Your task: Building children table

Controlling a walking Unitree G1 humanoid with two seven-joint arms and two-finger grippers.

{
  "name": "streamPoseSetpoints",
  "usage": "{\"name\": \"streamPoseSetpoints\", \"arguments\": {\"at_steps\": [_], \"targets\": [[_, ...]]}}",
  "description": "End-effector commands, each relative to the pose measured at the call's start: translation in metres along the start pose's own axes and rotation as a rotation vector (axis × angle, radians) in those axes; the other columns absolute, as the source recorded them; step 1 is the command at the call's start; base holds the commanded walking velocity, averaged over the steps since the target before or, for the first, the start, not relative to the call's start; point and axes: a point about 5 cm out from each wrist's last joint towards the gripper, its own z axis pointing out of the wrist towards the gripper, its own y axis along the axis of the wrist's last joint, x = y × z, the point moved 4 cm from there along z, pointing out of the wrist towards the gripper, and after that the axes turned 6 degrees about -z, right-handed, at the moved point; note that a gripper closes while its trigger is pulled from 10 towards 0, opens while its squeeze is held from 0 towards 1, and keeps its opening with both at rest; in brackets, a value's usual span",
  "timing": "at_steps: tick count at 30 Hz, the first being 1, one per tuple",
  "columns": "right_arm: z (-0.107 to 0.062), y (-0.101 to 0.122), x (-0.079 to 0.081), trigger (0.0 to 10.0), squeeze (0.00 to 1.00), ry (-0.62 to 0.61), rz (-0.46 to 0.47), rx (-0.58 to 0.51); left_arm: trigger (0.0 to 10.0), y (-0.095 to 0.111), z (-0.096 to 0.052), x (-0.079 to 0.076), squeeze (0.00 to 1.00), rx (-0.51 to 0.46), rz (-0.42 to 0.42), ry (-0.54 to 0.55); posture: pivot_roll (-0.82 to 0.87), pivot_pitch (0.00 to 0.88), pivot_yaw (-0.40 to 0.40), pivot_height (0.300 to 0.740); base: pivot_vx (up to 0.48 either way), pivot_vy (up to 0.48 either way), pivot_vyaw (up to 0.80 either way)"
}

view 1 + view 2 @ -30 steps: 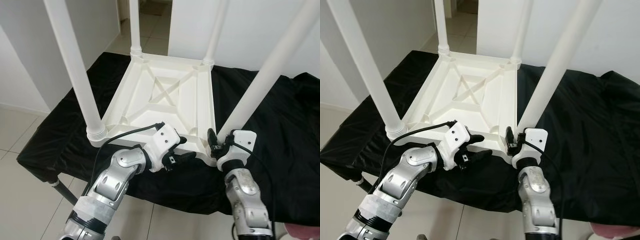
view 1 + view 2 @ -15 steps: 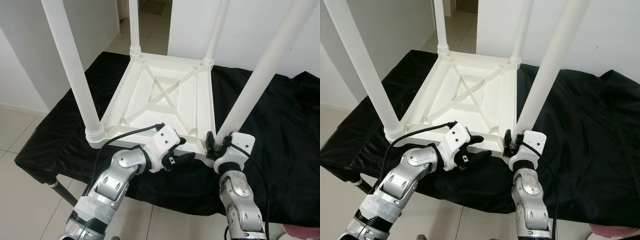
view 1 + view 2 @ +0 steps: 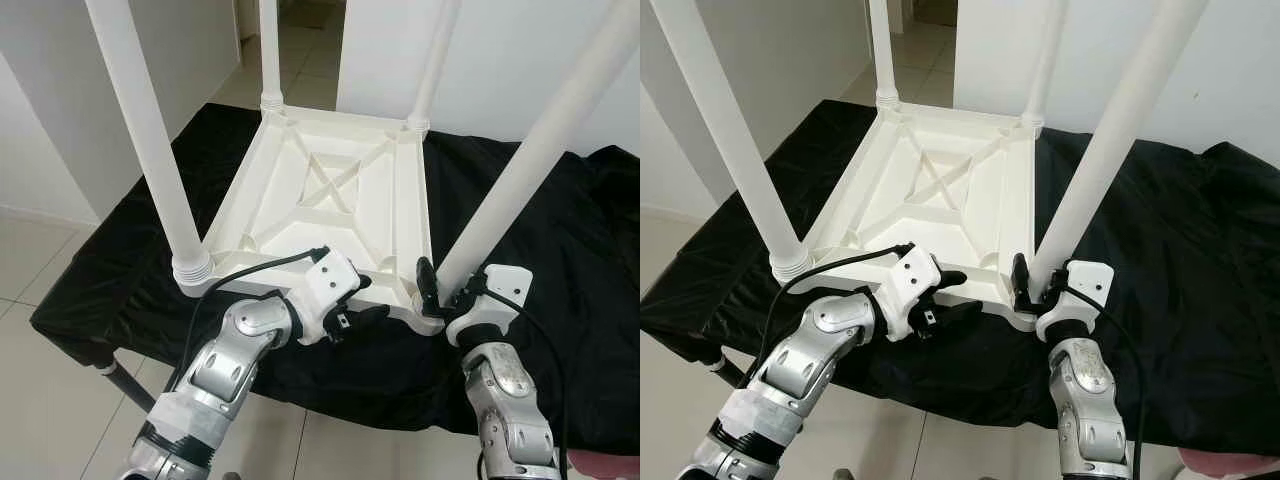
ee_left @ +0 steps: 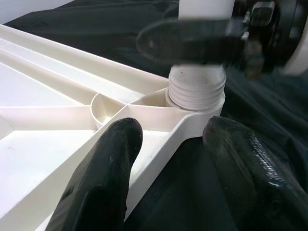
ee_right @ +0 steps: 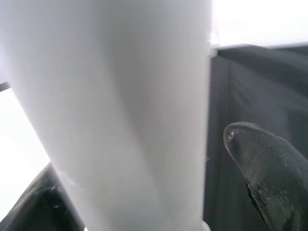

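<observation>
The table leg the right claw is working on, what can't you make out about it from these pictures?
- Top of the leg: cut off by the upper edge of both eye views.
- Threaded base: partly hidden by the right claw in the left wrist view, so how far it is screwed in is unclear.
- Right wrist view: too close and blurred to show grip contact.

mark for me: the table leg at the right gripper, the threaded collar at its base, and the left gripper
table leg [image 3: 520, 170], left eye view, mid-shaft.
threaded collar [image 4: 196, 86], left wrist view, ribbed side.
left gripper [image 4: 168, 159], left wrist view, midway between its fingertips, astride the frame rim.
</observation>
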Motion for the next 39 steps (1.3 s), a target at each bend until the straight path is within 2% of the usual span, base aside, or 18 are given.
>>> {"name": "streamPoseSetpoints", "arguments": {"at_steps": [1, 2, 3, 10, 11, 12, 13, 29, 30, 31, 32, 37, 39], "targets": [[0.001, 0.001, 0.001, 10.0, 1.00, 0.041, 0.020, -0.019, 10.0, -0.003, 0.000, 0.008, 0.00, 0.004, -0.001, 0.071, -0.10, 0.000, -0.009, 0.740, 0.000, 0.000, 0.00], [0.001, 0.001, 0.001, 10.0, 0.61, 0.100, 0.010, -0.024, 10.0, -0.001, 0.000, 0.009, 0.00, -0.001, -0.005, 0.073, -0.10, 0.000, -0.009, 0.740, 0.000, 0.000, 0.00], [0.002, 0.000, 0.002, 10.0, 0.00, 0.150, -0.015, -0.027, 10.0, 0.000, 0.000, 0.010, 0.00, -0.006, -0.007, 0.075, -0.10, 0.000, -0.008, 0.740, 0.000, 0.000, 0.00], [0.004, -0.006, 0.006, 10.0, 0.00, 0.259, -0.059, -0.011, 10.0, 0.001, 0.000, 0.011, 0.00, -0.008, -0.006, 0.076, -0.09, 0.000, -0.009, 0.740, 0.000, 0.000, 0.00], [0.005, -0.007, 0.006, 6.8, 0.00, 0.285, -0.068, -0.005, 10.0, 0.001, 0.000, 0.011, 0.00, -0.009, -0.008, 0.076, -0.09, 0.000, -0.009, 0.740, 0.000, 0.000, 0.00], [0.005, -0.007, 0.006, 6.8, 0.00, 0.285, -0.068, -0.005, 10.0, 0.001, 0.000, 0.011, 0.00, -0.009, -0.008, 0.076, -0.09, 0.000, -0.009, 0.740, 0.000, 0.000, 0.00], [0.006, -0.008, 0.004, 0.0, 0.00, 0.296, -0.075, -0.002, 10.0, 0.003, 0.000, 0.011, 0.00, -0.014, -0.009, 0.078, -0.09, 0.000, -0.011, 0.740, 0.000, 0.000, 0.00], [0.003, -0.014, 0.002, 0.0, 0.00, 0.335, -0.066, 0.003, 10.0, 0.005, 0.000, 0.011, 0.00, -0.025, -0.020, 0.078, -0.09, 0.000, -0.007, 0.740, 0.000, 0.000, 0.00], [0.003, -0.014, 0.002, 3.1, 0.00, 0.337, -0.067, 0.003, 10.0, 0.005, 0.000, 0.011, 0.00, -0.025, -0.020, 0.078, -0.09, 0.000, -0.007, 0.740, 0.000, 0.000, 0.00], [0.003, -0.014, 0.002, 3.1, 0.00, 0.337, -0.067, 0.003, 10.0, 0.005, 0.000, 0.011, 0.00, -0.025, -0.020, 0.078, -0.09, 0.000, -0.007, 0.740, 0.000, 0.000, 0.00], [0.003, -0.013, 0.003, 10.0, 0.00, 0.330, -0.065, 0.002, 10.0, 0.005, 0.000, 0.010, 0.00, -0.024, -0.020, 0.077, -0.10, 0.000, -0.005, 0.740, 0.000, 0.000, 0.00], [0.006, -0.008, 0.005, 10.0, 0.00, 0.243, -0.064, 0.000, 10.0, 0.004, 0.000, 0.010, 0.00, -0.022, -0.020, 0.075, -0.09, 0.000, -0.006, 0.740, 0.000, 0.000, 0.00], [0.009, -0.007, 0.003, 10.0, 0.00, 0.133, -0.074, -0.001, 10.0, 0.004, -0.001, 0.010, 0.00, -0.022, -0.020, 0.076, -0.09, 0.000, -0.010, 0.740, 0.000, 0.000, 0.00]]}}
